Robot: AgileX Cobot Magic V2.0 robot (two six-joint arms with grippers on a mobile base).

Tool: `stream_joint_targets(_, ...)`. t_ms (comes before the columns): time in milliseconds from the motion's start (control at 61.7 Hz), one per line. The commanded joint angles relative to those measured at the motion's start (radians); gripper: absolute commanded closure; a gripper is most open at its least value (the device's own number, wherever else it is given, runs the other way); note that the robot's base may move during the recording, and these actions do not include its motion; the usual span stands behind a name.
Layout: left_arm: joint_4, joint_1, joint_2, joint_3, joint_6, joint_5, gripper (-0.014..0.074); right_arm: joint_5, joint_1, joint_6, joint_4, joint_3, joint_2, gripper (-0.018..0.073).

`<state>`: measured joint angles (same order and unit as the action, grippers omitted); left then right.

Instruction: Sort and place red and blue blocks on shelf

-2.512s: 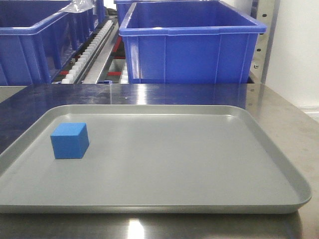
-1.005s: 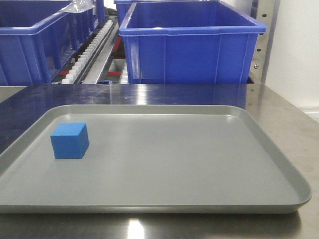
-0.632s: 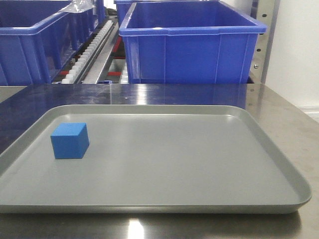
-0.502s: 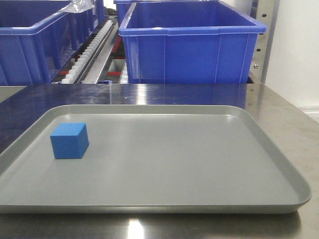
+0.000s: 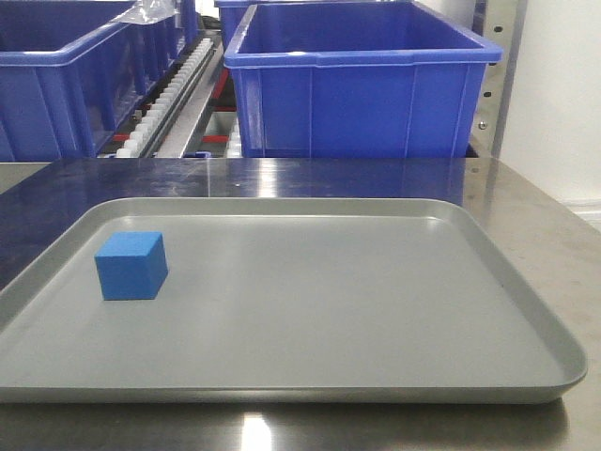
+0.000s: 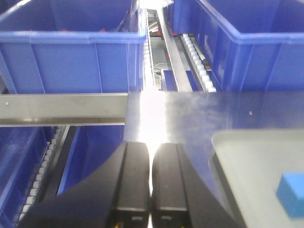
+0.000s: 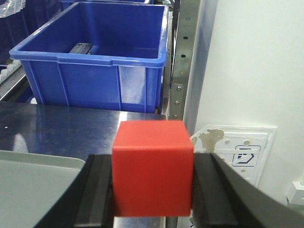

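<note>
The blue block sits on the left part of the grey tray; it also shows at the lower right of the left wrist view. My right gripper is shut on the red block, held above the steel table near the tray's right corner. My left gripper is shut and empty, left of the tray, pointing toward the shelf with its steel front rail and white rollers. Neither gripper shows in the front view.
Large blue bins stand on the shelf behind the steel table; another blue bin is ahead of my right gripper. A steel upright and a white wall with a socket plate are to the right.
</note>
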<state>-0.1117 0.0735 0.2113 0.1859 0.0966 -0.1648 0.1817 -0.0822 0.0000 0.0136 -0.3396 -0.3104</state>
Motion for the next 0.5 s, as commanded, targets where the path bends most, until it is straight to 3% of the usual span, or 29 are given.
stream_joint_targets(0, -0.007, -0.001, 0.097, 0.09, -0.007, 0.081, 0.0475, -0.087, 0.006, -0.011, -0.006, -0.028, -0.003, 0.0438)
stream_joint_targets(243, 0.008, 0.009, 0.347, 0.183, -0.007, 0.083, 0.0475, -0.087, 0.006, -0.011, -0.006, -0.028, -0.003, 0.0438)
stream_joint_targets(340, 0.058, 0.044, 0.449, 0.218, -0.007, 0.083, 0.0475, -0.087, 0.006, -0.011, -0.006, -0.028, -0.003, 0.0438)
stream_joint_targets(486, 0.058, 0.135, 0.59, 0.31, -0.009, 0.011, 0.0475, -0.087, 0.006, -0.011, -0.006, -0.028, -0.003, 0.0438)
